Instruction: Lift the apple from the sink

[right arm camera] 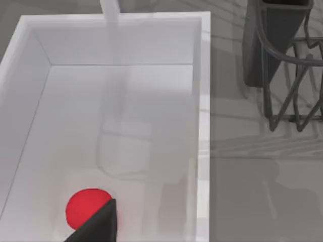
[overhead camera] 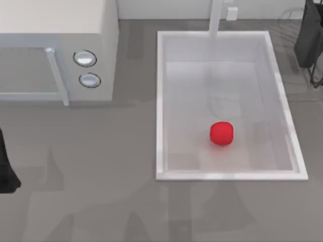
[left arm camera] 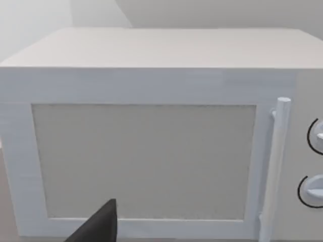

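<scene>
Your apple [overhead camera: 221, 133] sits on the floor of the sink [overhead camera: 160, 101], toward its near end, right of the microwave [overhead camera: 55, 50]. The right arm [overhead camera: 309, 35], at the far right, is nearer; the left arm [overhead camera: 6, 166] is parked at the worktop's left edge. I cannot tell how either arm's jaws stand.

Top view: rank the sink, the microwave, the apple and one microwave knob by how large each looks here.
1. sink, fully in frame.
2. microwave, cut off by the frame edge, so its true rank against the sink is unsure.
3. apple.
4. upper microwave knob, close to the apple in size.
</scene>
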Robot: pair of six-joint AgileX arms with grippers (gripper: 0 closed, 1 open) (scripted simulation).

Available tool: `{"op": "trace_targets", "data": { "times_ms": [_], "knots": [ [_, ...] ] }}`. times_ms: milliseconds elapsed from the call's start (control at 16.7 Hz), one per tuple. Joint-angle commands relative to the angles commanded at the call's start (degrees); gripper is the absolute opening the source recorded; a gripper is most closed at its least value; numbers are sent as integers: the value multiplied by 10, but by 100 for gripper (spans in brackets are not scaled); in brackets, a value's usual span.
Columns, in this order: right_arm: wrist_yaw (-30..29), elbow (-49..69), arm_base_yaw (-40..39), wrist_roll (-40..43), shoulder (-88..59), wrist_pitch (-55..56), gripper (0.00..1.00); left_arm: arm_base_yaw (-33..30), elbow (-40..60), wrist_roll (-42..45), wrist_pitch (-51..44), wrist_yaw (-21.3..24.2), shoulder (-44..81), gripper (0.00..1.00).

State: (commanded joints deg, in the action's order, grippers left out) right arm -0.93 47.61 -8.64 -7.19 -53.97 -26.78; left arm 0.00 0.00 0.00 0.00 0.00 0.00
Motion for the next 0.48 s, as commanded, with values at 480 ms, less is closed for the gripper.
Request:
{"op": "trace_targets", "data": {
  "times_ms": [480],
  "knots": [
    [0,414,-91,-99,-483,-250,100,0,0,0,0,0,0,100]
  ]
}}
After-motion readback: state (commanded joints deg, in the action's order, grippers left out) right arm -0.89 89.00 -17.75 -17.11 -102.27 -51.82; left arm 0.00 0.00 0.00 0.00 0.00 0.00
